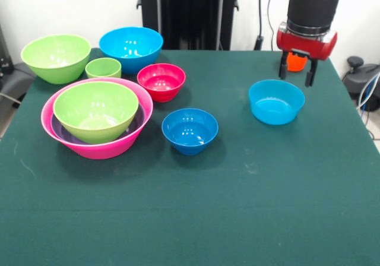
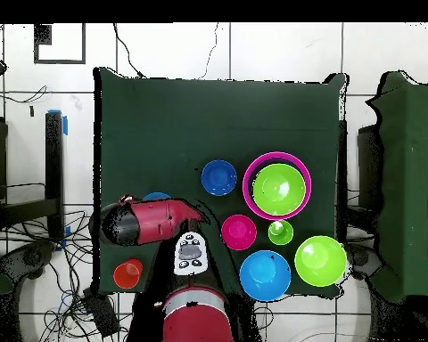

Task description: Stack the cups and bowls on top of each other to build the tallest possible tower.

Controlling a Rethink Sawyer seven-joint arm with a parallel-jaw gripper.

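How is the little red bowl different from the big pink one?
The red bowl is much smaller than the pink bowl. The red bowl sits empty, while the pink bowl has a purple bowl and a lime-green bowl nested inside. Both stand upright on the green table.
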